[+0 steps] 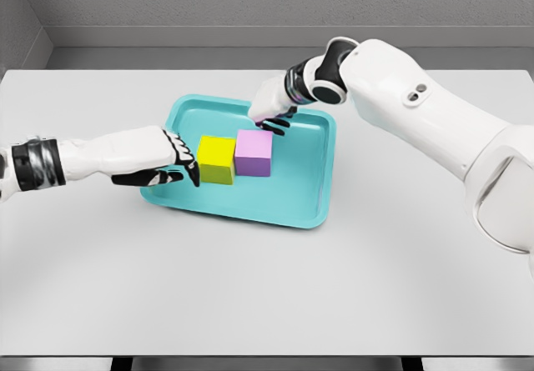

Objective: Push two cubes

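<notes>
A yellow cube (216, 159) and a purple cube (254, 153) stand side by side, touching, inside a teal tray (302, 194). My left hand (171, 159) reaches in from the left over the tray's left rim, fingers extended flat, its fingertips against the yellow cube's left face. My right hand (271, 108) comes down from the upper right with its fingers pointing down just behind the purple cube's far top edge. Neither hand grasps anything.
The tray lies on a light grey table (267, 288). A grey wall runs along the table's far edge. My right arm's bulky white forearm (417, 104) hangs over the table's right side.
</notes>
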Action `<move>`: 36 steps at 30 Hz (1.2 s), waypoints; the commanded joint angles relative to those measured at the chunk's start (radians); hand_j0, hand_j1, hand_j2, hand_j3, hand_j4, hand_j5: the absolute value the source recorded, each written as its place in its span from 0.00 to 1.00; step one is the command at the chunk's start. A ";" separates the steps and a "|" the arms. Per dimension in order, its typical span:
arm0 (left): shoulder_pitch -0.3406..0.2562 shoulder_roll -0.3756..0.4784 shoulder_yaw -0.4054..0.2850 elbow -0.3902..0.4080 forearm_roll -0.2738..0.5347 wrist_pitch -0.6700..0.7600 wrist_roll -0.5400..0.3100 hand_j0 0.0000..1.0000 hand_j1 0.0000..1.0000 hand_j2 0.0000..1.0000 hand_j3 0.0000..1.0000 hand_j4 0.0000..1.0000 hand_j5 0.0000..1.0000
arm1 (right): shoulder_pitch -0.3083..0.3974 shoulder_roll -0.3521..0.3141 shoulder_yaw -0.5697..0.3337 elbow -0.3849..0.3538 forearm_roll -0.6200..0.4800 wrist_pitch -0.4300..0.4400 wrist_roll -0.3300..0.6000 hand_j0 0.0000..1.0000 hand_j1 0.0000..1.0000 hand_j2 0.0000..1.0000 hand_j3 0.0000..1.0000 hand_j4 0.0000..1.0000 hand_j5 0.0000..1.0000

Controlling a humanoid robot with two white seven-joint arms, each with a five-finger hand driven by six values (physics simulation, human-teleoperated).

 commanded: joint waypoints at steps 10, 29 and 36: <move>0.014 -0.096 -0.001 0.063 -0.036 0.003 0.000 0.49 0.49 0.49 0.49 0.49 0.49 | 0.000 0.000 0.038 -0.027 -0.001 -0.001 0.000 0.12 0.12 0.12 0.12 0.12 0.12; -0.029 -0.165 -0.001 0.185 -0.073 0.003 0.000 0.49 0.49 0.49 0.49 0.49 0.49 | 0.000 -0.011 0.039 -0.067 0.018 0.031 0.000 0.12 0.12 0.12 0.12 0.12 0.12; -0.043 -0.166 -0.003 0.208 -0.073 0.003 0.000 0.49 0.49 0.49 0.49 0.49 0.49 | -0.008 -0.020 0.039 -0.067 0.023 0.065 0.000 0.12 0.12 0.12 0.12 0.12 0.12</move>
